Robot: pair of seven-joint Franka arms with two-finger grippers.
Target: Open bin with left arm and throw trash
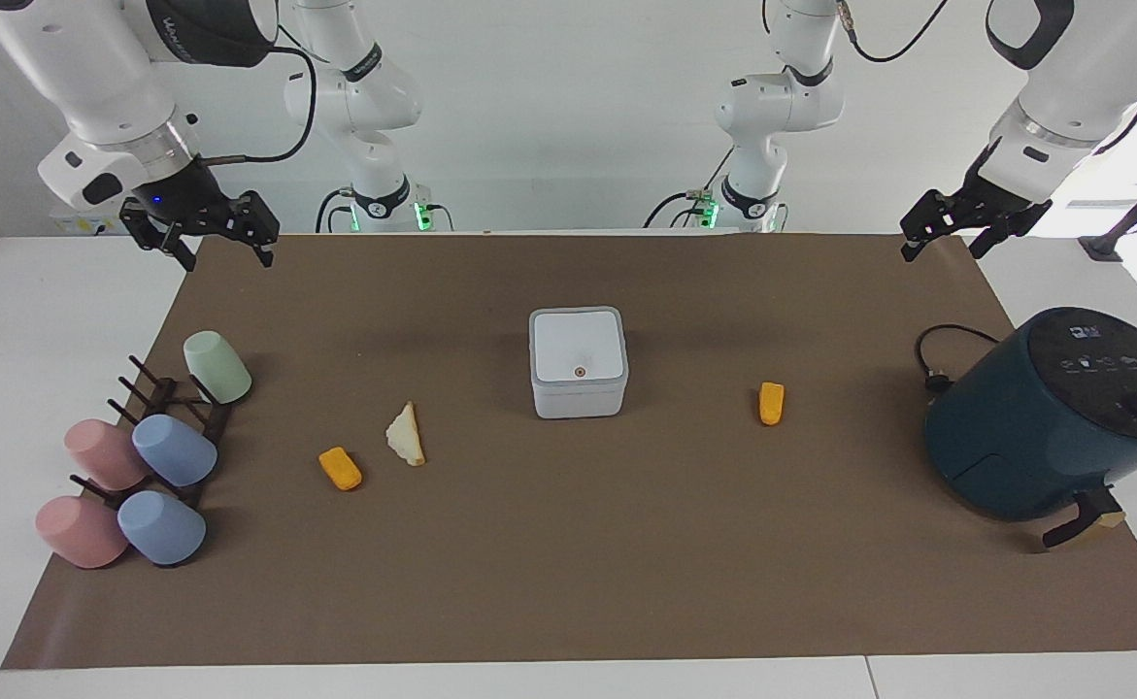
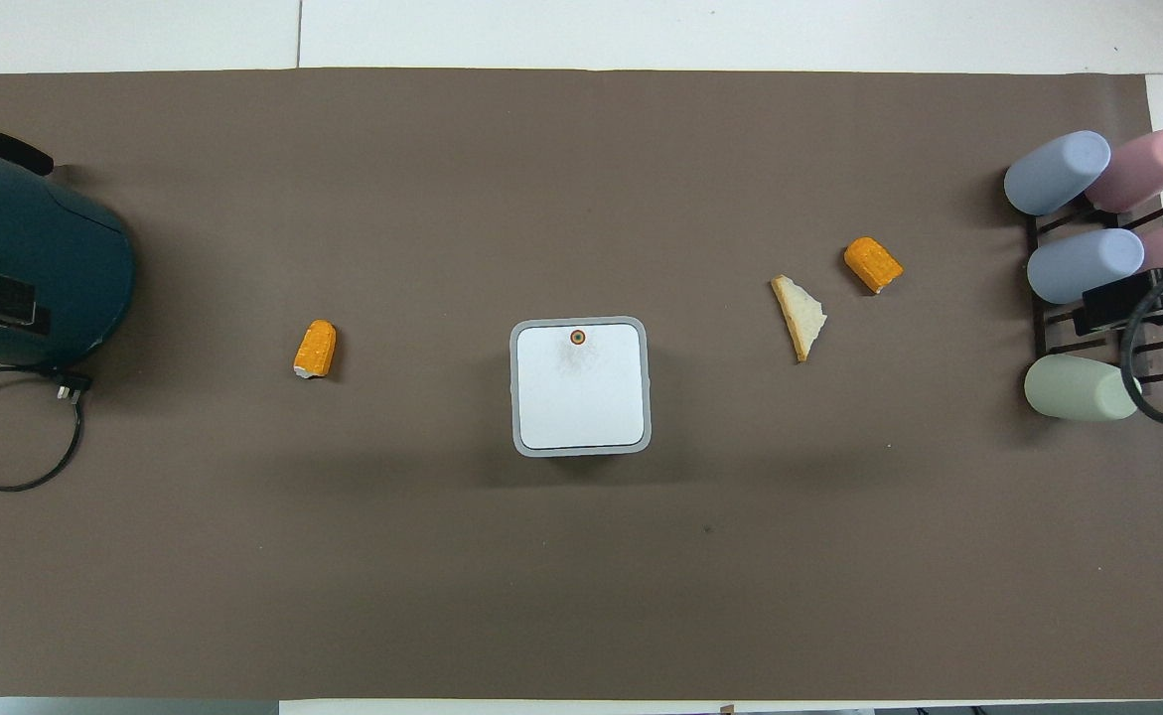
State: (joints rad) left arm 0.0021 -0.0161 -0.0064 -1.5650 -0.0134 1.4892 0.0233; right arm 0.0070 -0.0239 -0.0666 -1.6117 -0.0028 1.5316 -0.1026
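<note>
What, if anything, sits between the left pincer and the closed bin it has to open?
An orange chunk does. The left pincer hangs open over the mat's edge by the dark teal appliance; the mat runs from there to the bin. The orange chunk lies on that line.

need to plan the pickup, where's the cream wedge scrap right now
The cream wedge lies on the brown mat toward the right arm's end, between the closed bin and an orange chunk.

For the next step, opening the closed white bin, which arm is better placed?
Neither is clearly nearer: both tools hang open and empty above the mat's left and right ends. The left tool suits the bin better, since the right tool is at the end where two scraps lie.
</note>
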